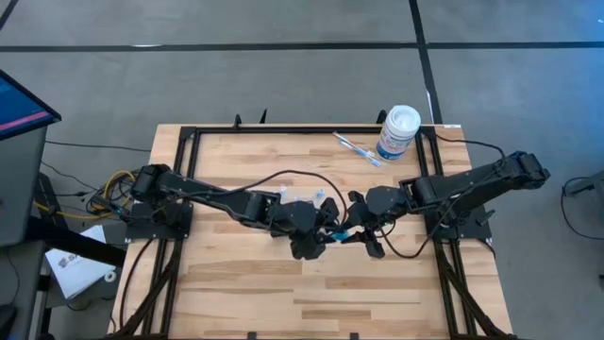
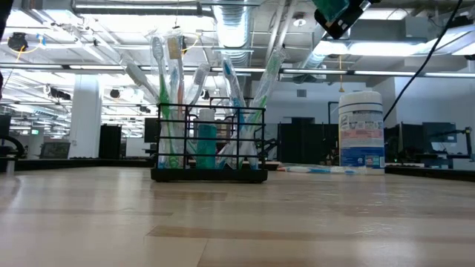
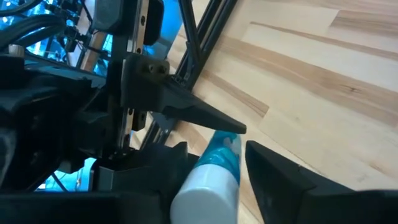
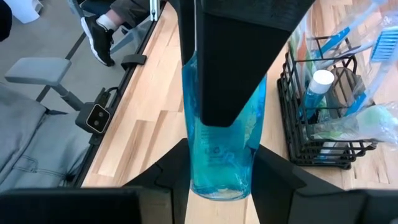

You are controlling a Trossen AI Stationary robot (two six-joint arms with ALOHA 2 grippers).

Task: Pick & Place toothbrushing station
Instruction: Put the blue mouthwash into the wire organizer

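Overhead, both grippers meet mid-table: left gripper (image 1: 332,229) and right gripper (image 1: 361,232) share a blue bottle (image 1: 342,231). 
Low down, I see the toothbrushing station (image 2: 209,143) standing on the table, brushes upright, a white canister (image 2: 361,131) well apart. 
My left wrist camera shows fingers spread around the bottle's white cap (image 3: 205,196), not visibly pinching. 
My right wrist camera shows jaws clamped on the bottle's body, the station just beside. 
Risk, I judge: releasing before the left gripper bites drops the bottle.
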